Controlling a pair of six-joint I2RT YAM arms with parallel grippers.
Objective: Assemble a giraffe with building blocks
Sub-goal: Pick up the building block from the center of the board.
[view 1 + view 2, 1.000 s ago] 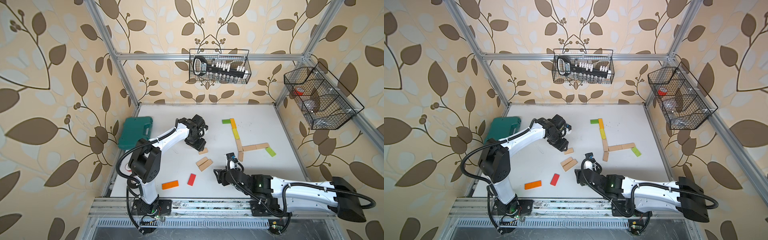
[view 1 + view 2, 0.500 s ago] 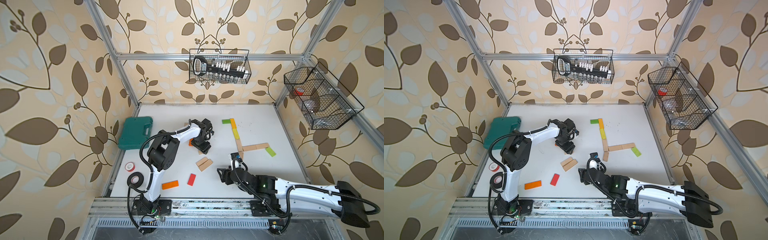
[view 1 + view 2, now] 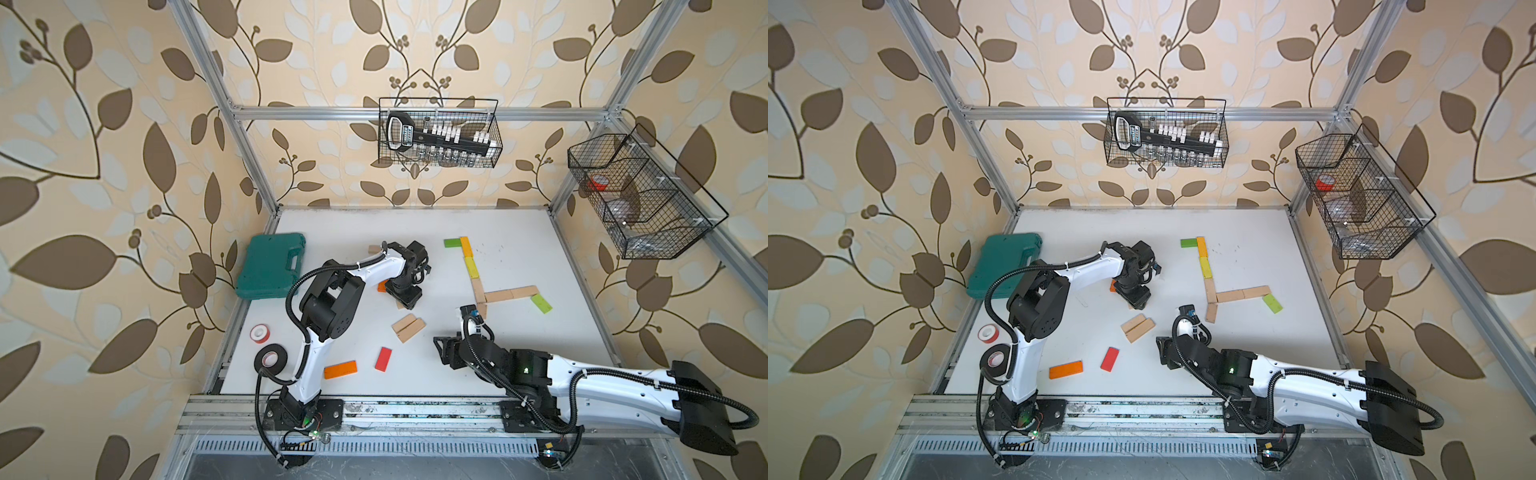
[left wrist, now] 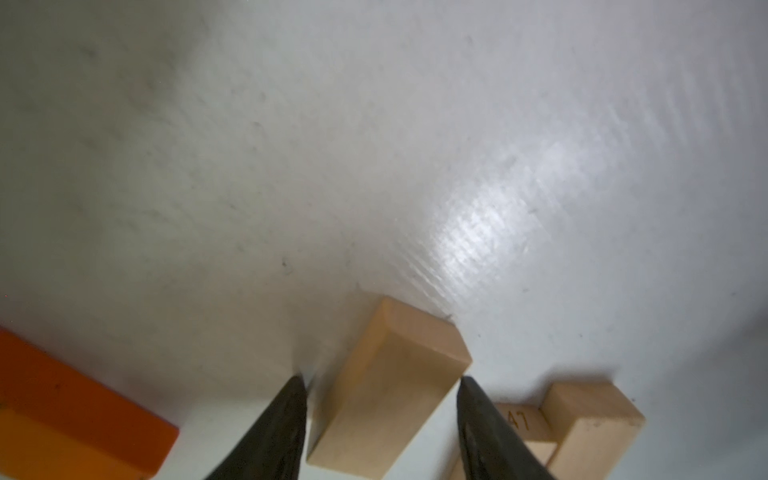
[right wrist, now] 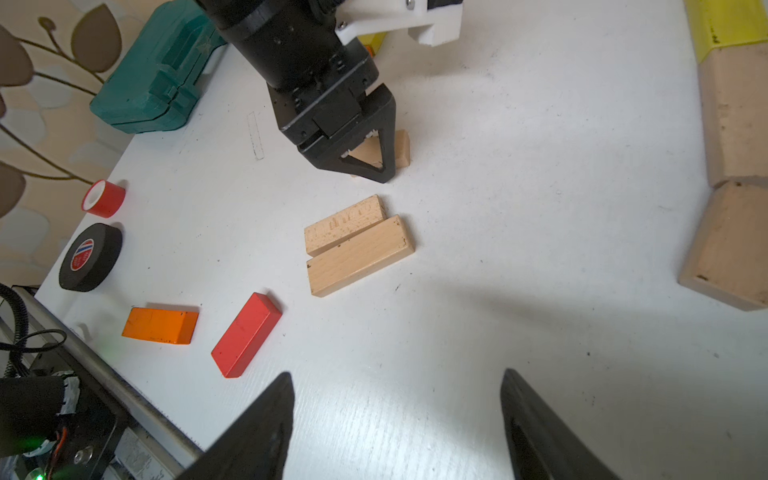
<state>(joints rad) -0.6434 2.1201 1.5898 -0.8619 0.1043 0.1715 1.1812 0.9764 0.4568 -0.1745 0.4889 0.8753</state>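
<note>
Beige block (image 4: 390, 399) straddled by left claw (image 4: 380, 380), grip not confirmed
Judged light, stiff, smooth; best pinched across long sides

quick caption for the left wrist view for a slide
Left gripper straddling a plain beige rectangular wooden block on the white table, an orange painted wooden block lying nearby.
</note>
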